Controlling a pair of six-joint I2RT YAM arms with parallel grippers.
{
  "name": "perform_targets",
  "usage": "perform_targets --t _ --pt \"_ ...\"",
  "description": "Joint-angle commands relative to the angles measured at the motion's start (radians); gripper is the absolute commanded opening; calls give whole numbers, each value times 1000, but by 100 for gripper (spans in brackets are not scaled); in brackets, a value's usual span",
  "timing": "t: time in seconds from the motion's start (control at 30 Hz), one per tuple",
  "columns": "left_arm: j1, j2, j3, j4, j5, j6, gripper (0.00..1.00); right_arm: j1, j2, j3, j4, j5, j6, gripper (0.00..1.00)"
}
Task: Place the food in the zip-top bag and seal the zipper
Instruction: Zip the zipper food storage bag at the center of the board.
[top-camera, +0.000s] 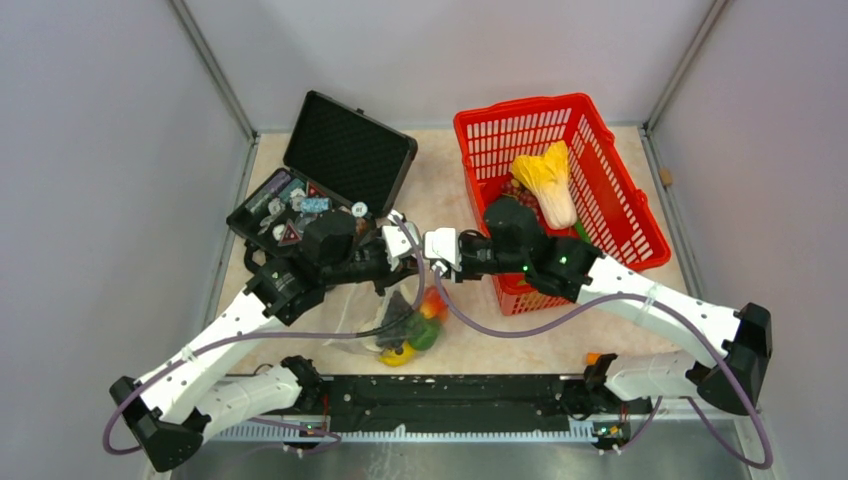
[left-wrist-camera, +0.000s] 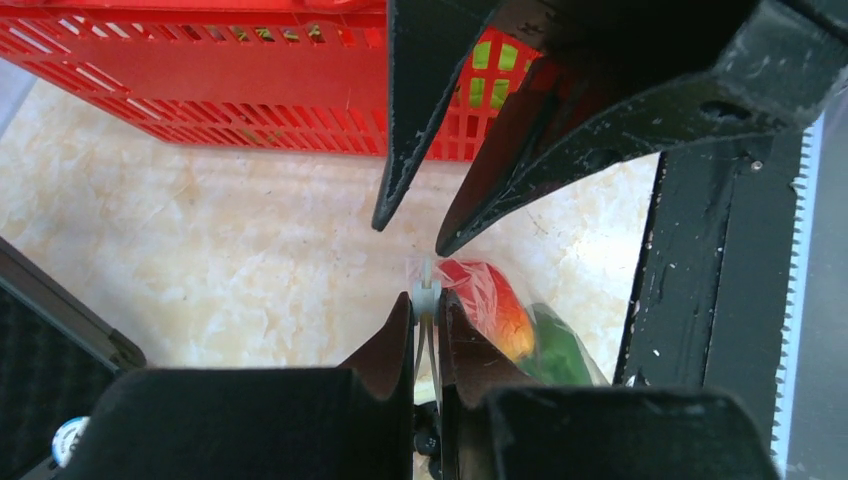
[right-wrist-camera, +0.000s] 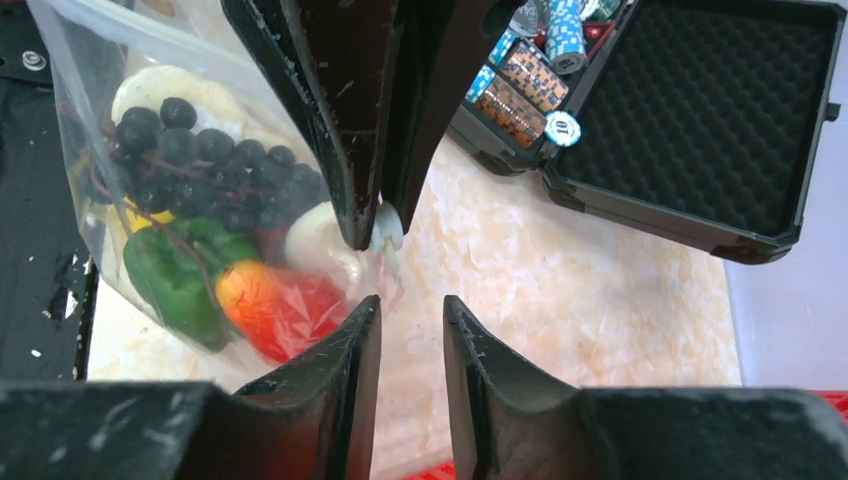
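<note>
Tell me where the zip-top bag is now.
In the top view, the zip-top bag is left of centre at the table's near edge, nearer than the black case and red basket, its mouth pinched by the left gripper.

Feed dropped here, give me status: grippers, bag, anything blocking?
Left gripper shut on zipper end. Right gripper open beside it. Zip-top bag holds grapes, pepper, red fruit; cabbage in basket. Seal unclear, nothing blocking.

High rear view downward, both wrist views close, sharing zip-top bag (right-wrist-camera: 75, 70)
</note>
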Motion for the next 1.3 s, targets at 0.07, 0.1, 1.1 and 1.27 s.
perform_targets --t 0.07,0.1,1.1,1.27 --pt "-24 70 35 72 68 -11 0 45 27 -12 77 17 -29 32" --pt "-24 72 33 79 71 -14 0 45 25 -18 85 18 -31 32" --pt "-24 21 -29 145 69 -8 0 -55 -83 -64 95 -226 -33 15" --pt "-24 24 -24 130 73 -1 0 -56 -83 -53 82 -223 -40 14"
